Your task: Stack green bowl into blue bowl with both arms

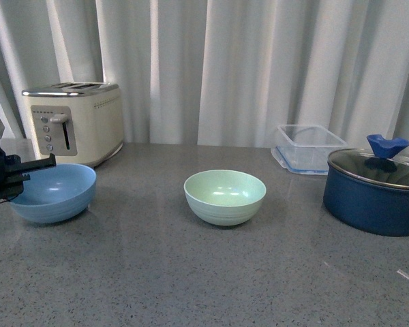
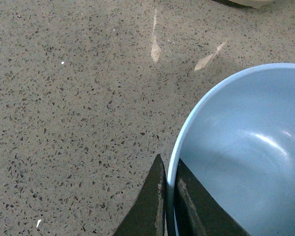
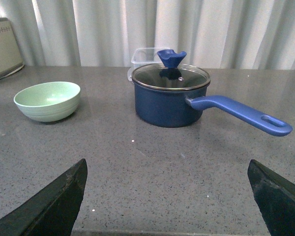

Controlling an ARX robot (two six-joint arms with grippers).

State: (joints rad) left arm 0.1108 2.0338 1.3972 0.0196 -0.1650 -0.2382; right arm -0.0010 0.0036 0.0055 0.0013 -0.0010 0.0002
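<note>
- A light sky-blue round plastic bowl (image 1: 54, 193) (image 2: 246, 147), matte, faintly ridged near its base, sits upright. Its rim is pinched by the left claw (image 2: 168, 169), one finger inside and one outside.
- A pale mint-green round plastic bowl (image 1: 225, 196) (image 3: 47, 101), same shape, sits upright. It is well ahead and left of the wide-spread right claw (image 3: 166, 167), untouched.

Front and low right-wrist views both toward green bowl (image 1: 225, 197); left-wrist close-up.
</note>
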